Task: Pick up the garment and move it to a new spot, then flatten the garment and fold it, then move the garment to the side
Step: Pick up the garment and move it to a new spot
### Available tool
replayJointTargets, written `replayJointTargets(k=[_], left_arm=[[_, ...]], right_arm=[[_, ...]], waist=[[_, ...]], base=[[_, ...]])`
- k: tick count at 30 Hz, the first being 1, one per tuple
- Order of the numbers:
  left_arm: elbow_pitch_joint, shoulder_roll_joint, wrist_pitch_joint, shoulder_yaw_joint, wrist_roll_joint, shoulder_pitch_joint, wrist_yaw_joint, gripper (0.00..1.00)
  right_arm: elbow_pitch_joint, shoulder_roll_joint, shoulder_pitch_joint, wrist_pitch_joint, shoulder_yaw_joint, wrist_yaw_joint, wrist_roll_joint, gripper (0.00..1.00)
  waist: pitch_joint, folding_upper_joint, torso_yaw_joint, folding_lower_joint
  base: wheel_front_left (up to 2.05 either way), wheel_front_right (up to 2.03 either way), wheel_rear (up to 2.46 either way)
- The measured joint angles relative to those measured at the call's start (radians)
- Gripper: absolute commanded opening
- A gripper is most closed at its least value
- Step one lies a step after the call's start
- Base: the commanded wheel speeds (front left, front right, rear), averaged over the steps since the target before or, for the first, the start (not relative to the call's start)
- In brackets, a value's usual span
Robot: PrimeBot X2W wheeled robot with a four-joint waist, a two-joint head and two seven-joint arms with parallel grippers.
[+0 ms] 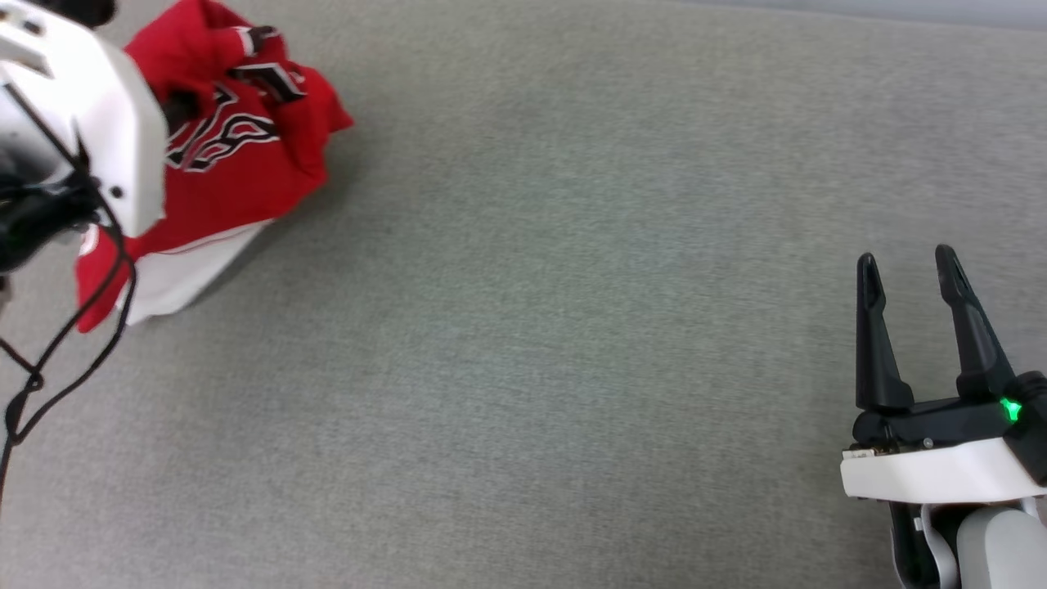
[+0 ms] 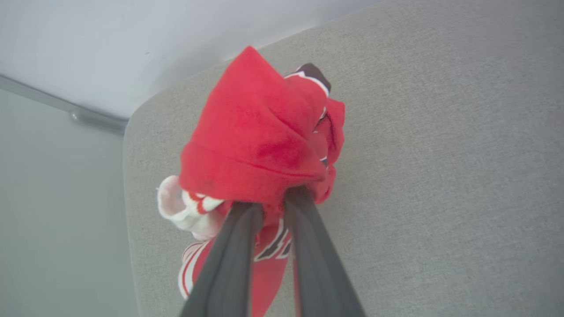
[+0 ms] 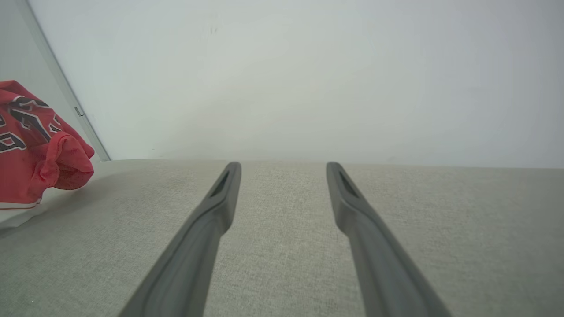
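Observation:
The garment (image 1: 245, 155) is a crumpled red jersey with black, white-outlined lettering and a white part at its lower edge, bunched at the far left of the grey surface. In the left wrist view my left gripper (image 2: 275, 198) is shut on a fold of the garment (image 2: 255, 141), red cloth pinched between the two dark fingertips. In the head view my white left forearm covers the garment's left side. My right gripper (image 1: 904, 274) stands open at the lower right, far from the cloth, nothing between its fingers (image 3: 227, 180). The garment (image 3: 35, 141) also shows at the right wrist view's left edge.
The grey fabric-covered surface (image 1: 572, 327) stretches wide between the garment and my right gripper. Its rounded corner (image 2: 132, 127) lies just behind the garment, with a pale wall beyond. Black cables (image 1: 49, 360) hang from my left arm.

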Motion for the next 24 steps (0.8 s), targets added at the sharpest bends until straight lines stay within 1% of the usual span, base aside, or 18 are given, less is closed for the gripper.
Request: replayJointTargets(k=[3,10,14,17,20,24], left_arm=[[-0.044,-0.021,0.005,-0.054,0.008,-0.025,0.0,0.0],[-0.11,-0.117,-0.004,-0.191,0.024,-0.091,0.0,0.0],[-0.129,-0.197,-0.035,-0.272,0.023,-0.132,0.0,0.0],[-0.123,-0.267,-0.073,-0.331,0.018,-0.152,0.0,0.0],[-0.114,-0.335,-0.104,-0.415,0.014,-0.169,0.0,0.0],[-0.087,-0.409,-0.156,-0.533,0.012,-0.192,0.0,0.0]], right_arm=[[0.006,0.0,0.009,0.0,-0.001,0.0,0.017,1.0],[0.01,0.0,0.015,0.0,-0.002,0.0,0.054,1.0],[0.012,-0.001,0.015,0.0,-0.009,0.0,0.074,1.0],[0.014,-0.001,0.015,0.0,-0.016,0.0,0.087,1.0],[0.014,-0.001,0.015,0.0,-0.017,0.0,0.096,1.0],[0.013,-0.001,0.009,0.0,-0.023,0.0,0.107,1.0]], waist=[[-0.02,0.0,-0.034,0.0],[-0.05,0.0,-0.134,0.0],[-0.053,0.0,-0.2,0.0001],[-0.05,0.0,-0.246,0.0001],[-0.04,0.0,-0.286,0.0001],[-0.017,0.0,-0.326,0.0001]], base=[[0.0,0.0,0.0],[0.0,0.0,0.0],[0.0,0.0,0.0],[0.0,0.0,0.0],[0.0,0.0,0.0],[0.0,0.0,0.0]])
